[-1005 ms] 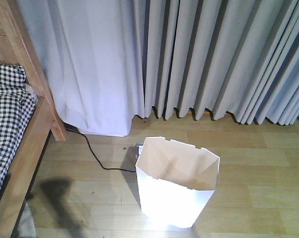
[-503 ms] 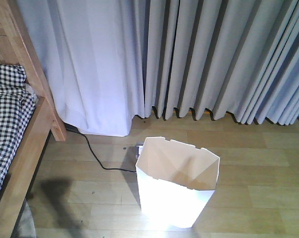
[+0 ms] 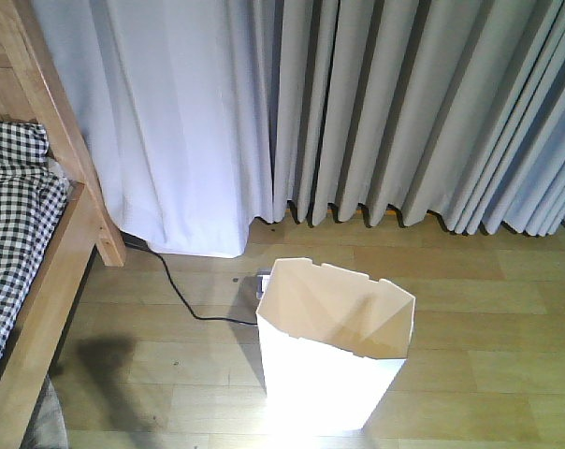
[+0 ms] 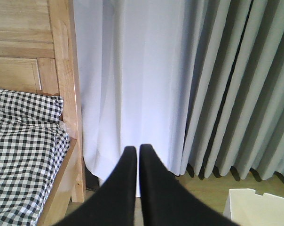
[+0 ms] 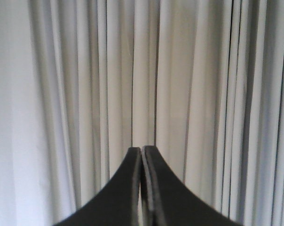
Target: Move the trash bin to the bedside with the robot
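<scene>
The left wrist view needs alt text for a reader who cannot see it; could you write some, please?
The left pincer, shut and empty, points at pale curtains. The bed with checked bedding lies left; the trash bin rim shows at bottom right.

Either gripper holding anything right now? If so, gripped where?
Nothing held. Left gripper and right gripper both show jaws shut together with nothing between them. The trash bin stands free on the floor, untouched.
</scene>
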Robot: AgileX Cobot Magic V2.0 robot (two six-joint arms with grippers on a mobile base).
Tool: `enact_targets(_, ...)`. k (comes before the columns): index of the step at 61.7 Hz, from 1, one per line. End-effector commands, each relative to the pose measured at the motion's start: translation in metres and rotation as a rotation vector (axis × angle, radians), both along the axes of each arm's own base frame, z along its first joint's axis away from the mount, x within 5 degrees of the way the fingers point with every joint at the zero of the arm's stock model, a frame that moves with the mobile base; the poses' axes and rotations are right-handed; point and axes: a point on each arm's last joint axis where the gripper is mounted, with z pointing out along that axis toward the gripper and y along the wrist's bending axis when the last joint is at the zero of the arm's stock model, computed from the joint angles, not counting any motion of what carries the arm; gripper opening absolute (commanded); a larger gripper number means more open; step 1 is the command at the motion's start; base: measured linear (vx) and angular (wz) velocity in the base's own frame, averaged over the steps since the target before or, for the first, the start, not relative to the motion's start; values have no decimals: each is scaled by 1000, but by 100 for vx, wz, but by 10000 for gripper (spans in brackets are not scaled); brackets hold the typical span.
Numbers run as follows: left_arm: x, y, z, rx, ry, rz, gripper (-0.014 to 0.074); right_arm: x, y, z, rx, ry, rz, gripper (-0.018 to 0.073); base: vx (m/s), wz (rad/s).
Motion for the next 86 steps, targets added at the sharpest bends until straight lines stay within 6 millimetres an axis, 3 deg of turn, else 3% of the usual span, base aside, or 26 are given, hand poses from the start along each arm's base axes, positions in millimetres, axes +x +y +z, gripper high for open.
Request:
enact_targets(1, 0, 0, 3, -9, -67, 4, -6, 0, 3, 11, -54, -42, 22, -9, 0, 0)
enact_targets(11, 0, 0, 3, -9, -67, 4, -6, -1, 10, 12, -111, -61, 87, -9, 0, 0)
enact_targets(17, 0, 0, 3, -9, -67, 4, -6, 0, 13, 4, -123, 26, 116, -9, 0, 0)
enact_targets(28, 0, 0, 3, -9, -67, 4, -6, 1, 4, -9, 12, 169, -33, -9, 0, 0)
enact_targets(46, 0, 0, 3, -9, -67, 4, -6, 2, 2, -47, -49, -8, -44, -9, 0, 0)
enact_targets(58, 0, 0, 3, -9, -67, 4, -6, 1, 7, -50, -176, 28, 13, -9, 0, 0)
enact_targets(86, 0, 0, 3, -9, -67, 4, -6, 1, 7, -52, -36, 43, 28, -9, 0, 0)
